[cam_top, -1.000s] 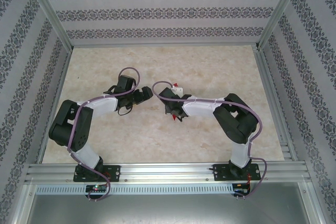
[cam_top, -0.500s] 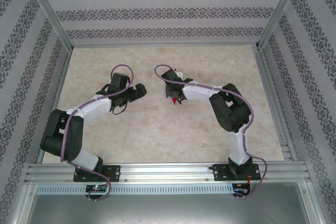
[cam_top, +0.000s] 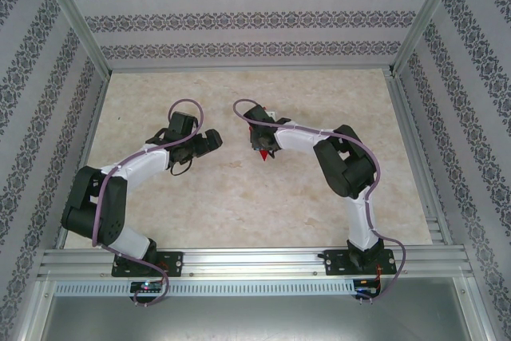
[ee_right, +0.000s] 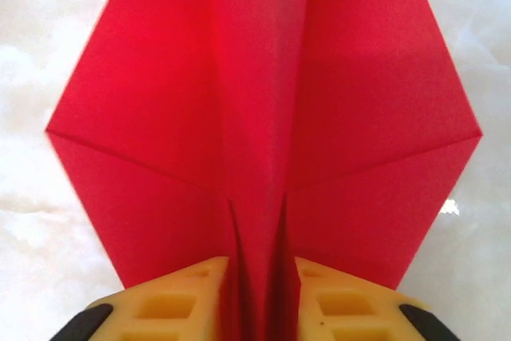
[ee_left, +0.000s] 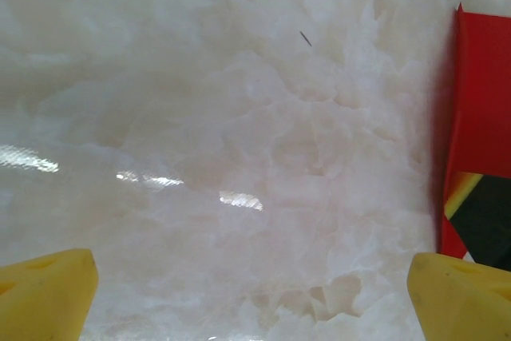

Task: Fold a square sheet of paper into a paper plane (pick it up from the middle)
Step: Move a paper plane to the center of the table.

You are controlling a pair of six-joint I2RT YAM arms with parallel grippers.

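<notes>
Sitting between fingers of right end effector [ee_right: 257, 301]: paper plane [ee_right: 263, 101] keel.

Marbled tabletop [cam_top: 239, 205]; patterned walls [cam_top: 239, 13]; aluminium rail [cam_top: 255, 261].

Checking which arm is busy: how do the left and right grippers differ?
The left gripper stands wide open above the table, nothing between its fingers; the right gripper has fingers close together, flanking the central fold of the paper plane, though a pinch cannot be confirmed. The left gripper has the paper to one side; the right gripper is centred on it. Both have yellow fingers.
</notes>
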